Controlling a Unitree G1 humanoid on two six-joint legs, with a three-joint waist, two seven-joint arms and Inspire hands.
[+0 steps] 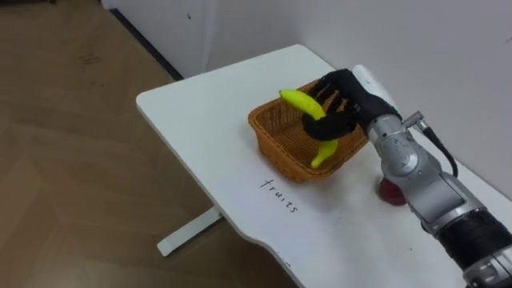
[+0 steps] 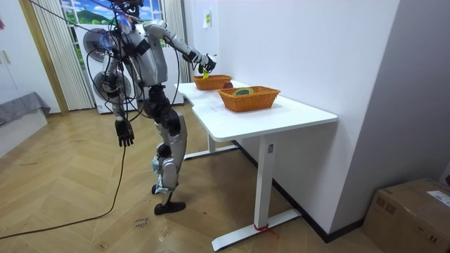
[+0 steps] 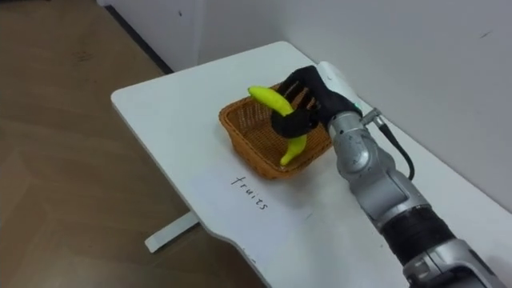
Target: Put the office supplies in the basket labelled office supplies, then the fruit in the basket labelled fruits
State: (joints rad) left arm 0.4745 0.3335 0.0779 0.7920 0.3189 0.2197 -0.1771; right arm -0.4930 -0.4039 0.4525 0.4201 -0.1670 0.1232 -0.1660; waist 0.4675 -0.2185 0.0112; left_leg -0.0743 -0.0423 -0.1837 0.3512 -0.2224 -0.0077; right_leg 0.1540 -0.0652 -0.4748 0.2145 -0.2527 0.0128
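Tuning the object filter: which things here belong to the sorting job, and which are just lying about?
Job: banana held in right hand over fruit basket; red round item on table; second basket.
Lying about: cardboard box; curtains.

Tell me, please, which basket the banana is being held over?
The basket nearer the robot: its right hand grips the banana above it. The other basket, further along the table, holds things.

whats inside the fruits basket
Bare wicker shows inside the basket. The right hand holds a banana over it, hiding part of the bottom. The left hand hangs at the robot's side.
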